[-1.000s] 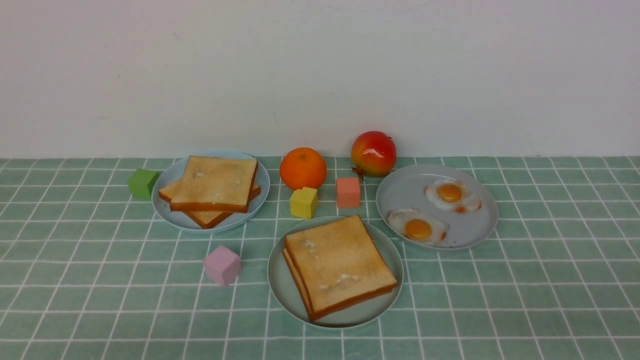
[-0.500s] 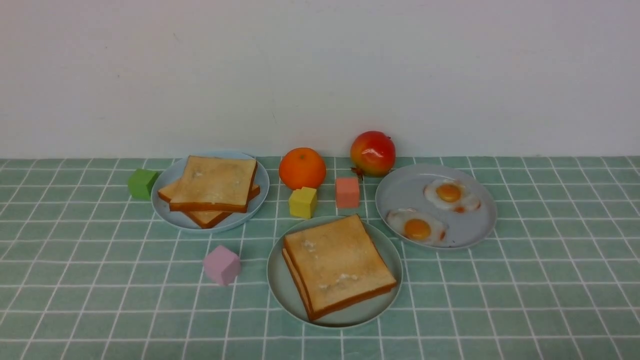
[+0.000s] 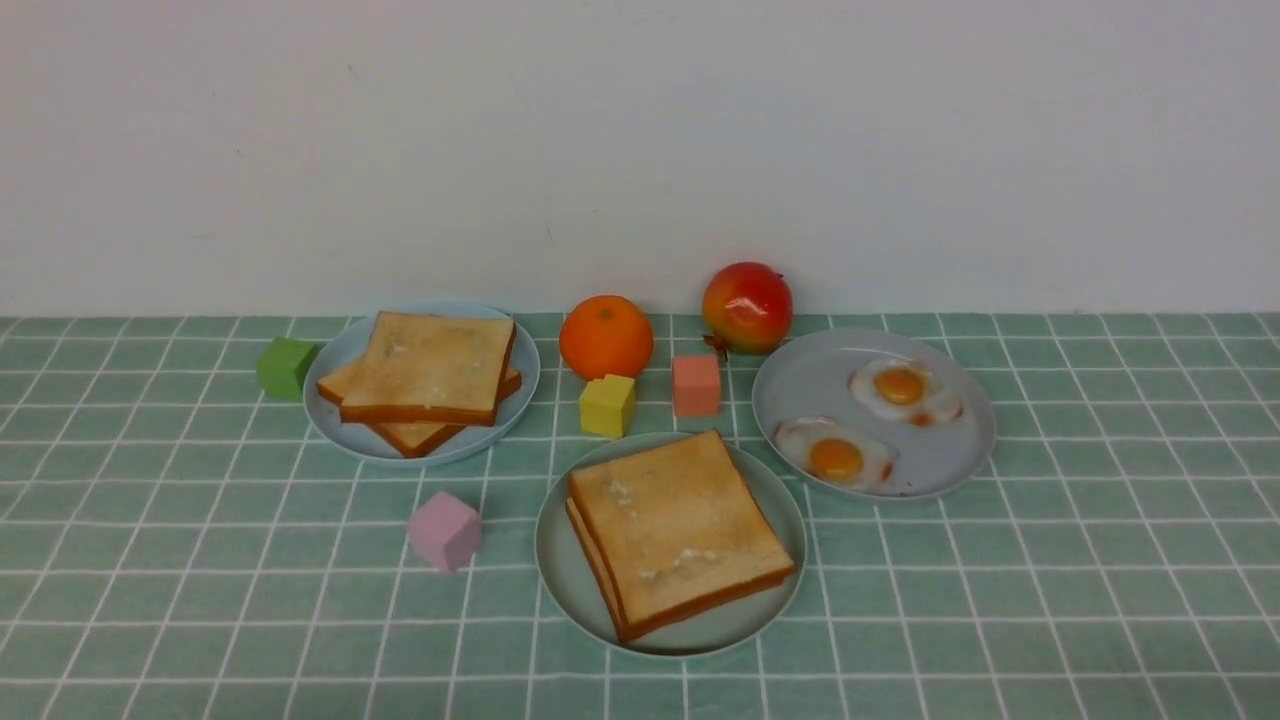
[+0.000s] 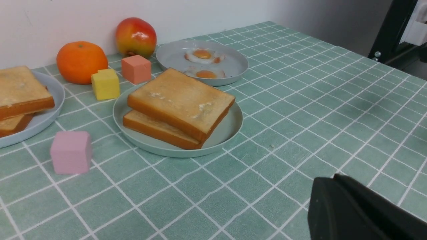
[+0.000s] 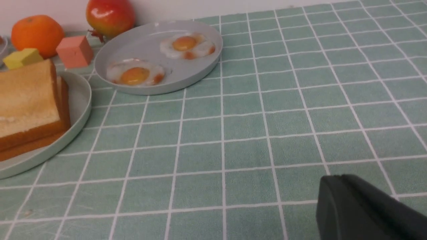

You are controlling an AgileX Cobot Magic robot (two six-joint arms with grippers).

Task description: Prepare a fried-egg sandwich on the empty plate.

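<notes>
Resting on the mint-green plate (image 3: pixel 565 560), the fried-egg sandwich (image 3: pixel 675 530) looks finished; both end effectors are together, so only a careless sweep could topple it.

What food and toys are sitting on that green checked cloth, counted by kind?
Plates: 3
Toast slices: 4 visible, two stacks
Fried eggs: 2 visible
Fruit: 2
Cubes: 4
Total: 15

No readable text, labels, numbers — none
</notes>
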